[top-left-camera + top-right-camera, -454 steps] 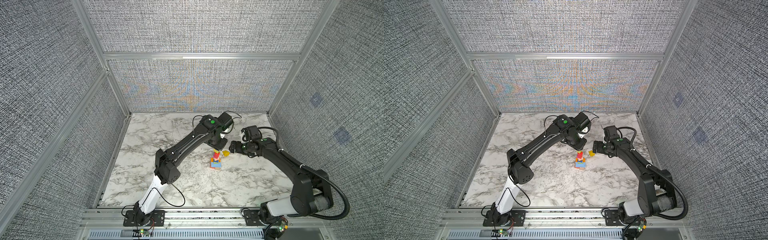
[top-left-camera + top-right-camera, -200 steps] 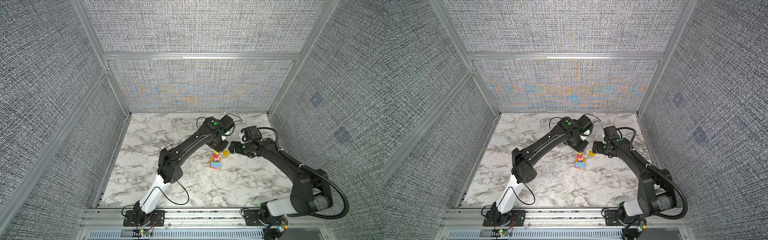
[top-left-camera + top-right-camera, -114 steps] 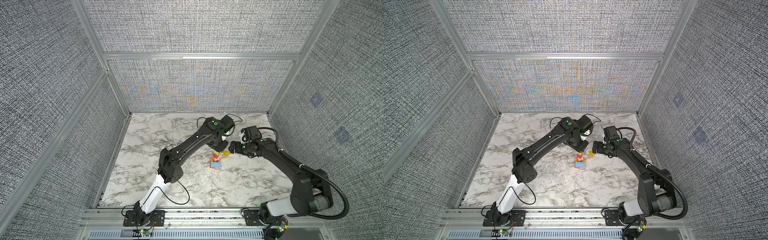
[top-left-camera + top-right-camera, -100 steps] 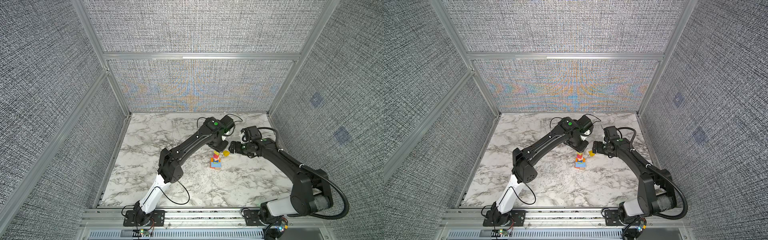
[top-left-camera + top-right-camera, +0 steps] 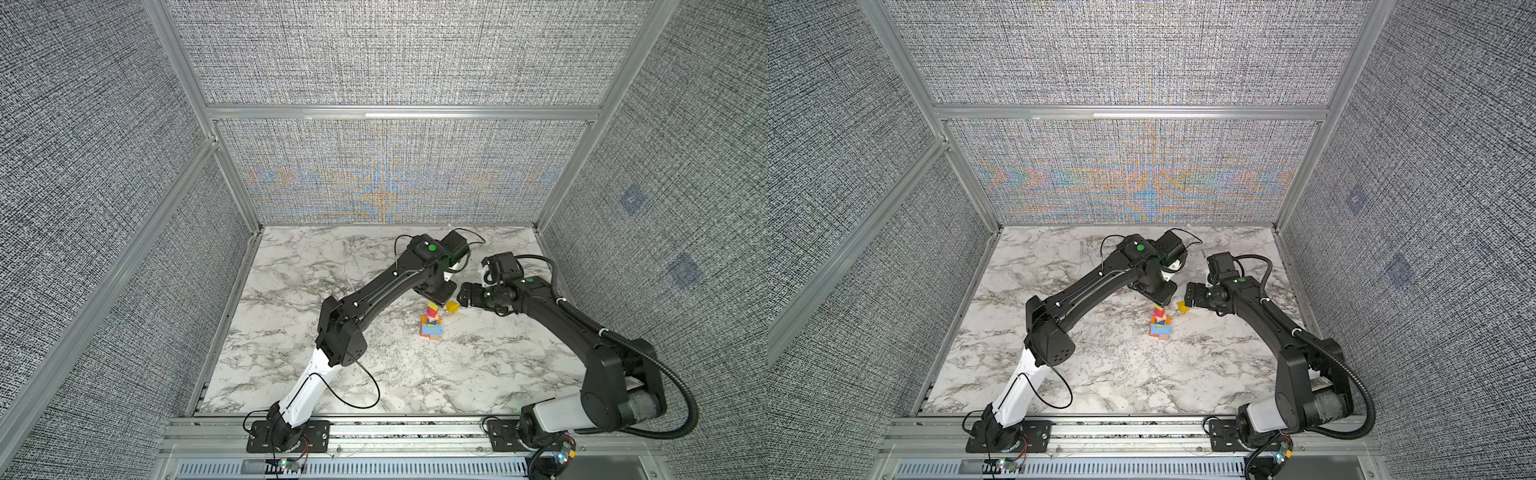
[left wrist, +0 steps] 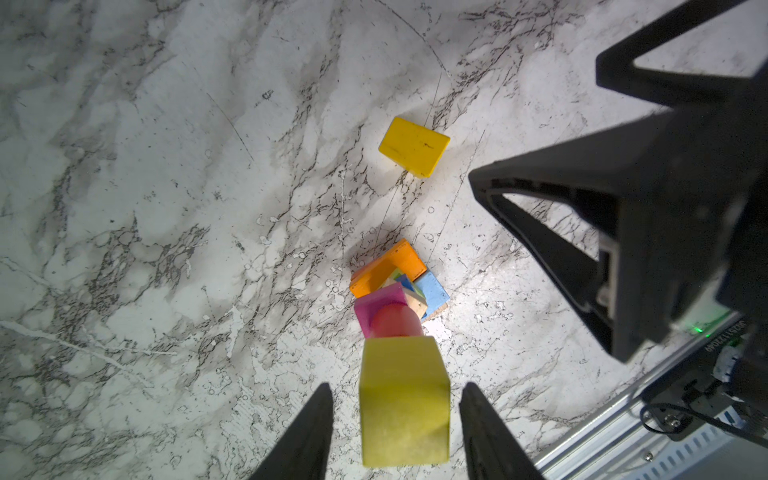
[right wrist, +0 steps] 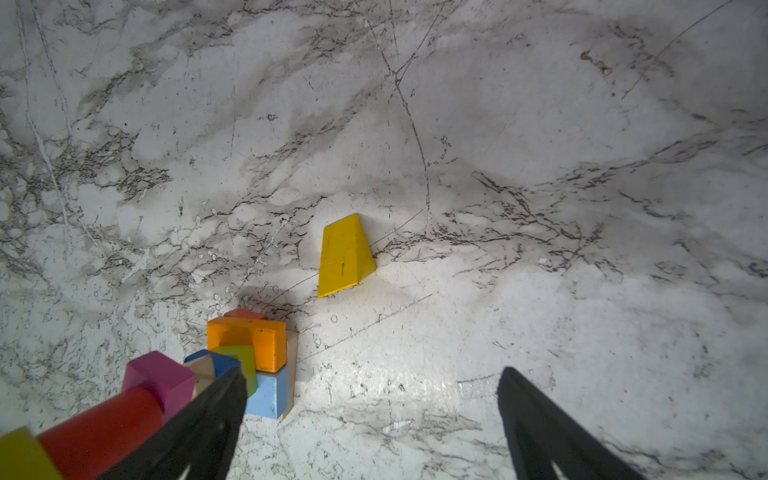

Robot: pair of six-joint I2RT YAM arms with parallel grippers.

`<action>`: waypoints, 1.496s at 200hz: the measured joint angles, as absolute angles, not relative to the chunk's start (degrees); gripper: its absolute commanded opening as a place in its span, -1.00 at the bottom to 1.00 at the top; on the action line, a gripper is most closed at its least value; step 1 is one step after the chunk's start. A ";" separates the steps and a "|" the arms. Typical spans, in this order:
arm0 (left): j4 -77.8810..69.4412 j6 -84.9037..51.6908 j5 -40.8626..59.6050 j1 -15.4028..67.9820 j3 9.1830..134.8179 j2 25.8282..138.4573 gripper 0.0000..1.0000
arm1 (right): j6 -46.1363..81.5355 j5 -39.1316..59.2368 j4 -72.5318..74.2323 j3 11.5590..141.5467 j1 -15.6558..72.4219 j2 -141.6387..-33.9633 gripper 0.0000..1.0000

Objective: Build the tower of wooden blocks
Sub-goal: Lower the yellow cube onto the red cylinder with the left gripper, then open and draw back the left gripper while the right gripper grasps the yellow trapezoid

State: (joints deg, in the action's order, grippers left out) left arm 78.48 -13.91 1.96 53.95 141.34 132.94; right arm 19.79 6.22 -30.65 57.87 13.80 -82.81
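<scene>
Left wrist view: the left gripper is released. Its two black fingers flank the yellow wooden cube, with a strip of white marble tabletop showing on each side. The yellow wooden cube sits topmost on the tower of painted wood blocks, directly on a red wooden cylinder, which stands on a magenta wooden cube. Lower levels show as edges only: an orange wooden brick and a light blue wooden brick.

Right wrist view: the right gripper is spread wide with nothing between its jaws. One finger overlaps the lower blocks; whether it touches them cannot be determined. This view shows the tower from the side, revealing a green wooden block, a blue wooden block and a tan wooden brick at the base. The topmost cube is cut off at the frame corner.

In both top views a loose yellow wooden wedge lies on the tabletop between the tower and the right gripper, apart from the tower. The left gripper hangs directly over the tower. Finger spacing is unreadable there.
</scene>
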 measured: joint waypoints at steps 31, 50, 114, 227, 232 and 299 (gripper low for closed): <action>78.43 -13.76 1.63 53.95 141.36 132.68 0.33 | 19.84 6.22 -30.59 57.74 13.80 -82.81 0.93; 78.13 -13.74 1.48 53.95 141.36 131.72 0.47 | 20.21 6.22 -30.59 57.74 13.76 -82.81 0.91; 75.68 -13.82 -3.55 53.98 139.00 125.21 0.87 | 20.12 8.21 -26.63 54.22 13.63 -83.37 0.08; 59.86 -21.21 -12.67 47.59 99.77 99.48 0.89 | 18.59 13.19 -16.93 51.20 14.79 -90.32 0.32; 59.05 -21.45 -12.36 47.11 98.21 98.70 0.89 | 18.35 13.04 -16.88 51.51 15.05 -90.63 0.30; 52.99 -23.64 -9.82 42.92 87.00 92.82 0.89 | 15.22 7.62 -16.73 54.06 17.87 -93.60 0.14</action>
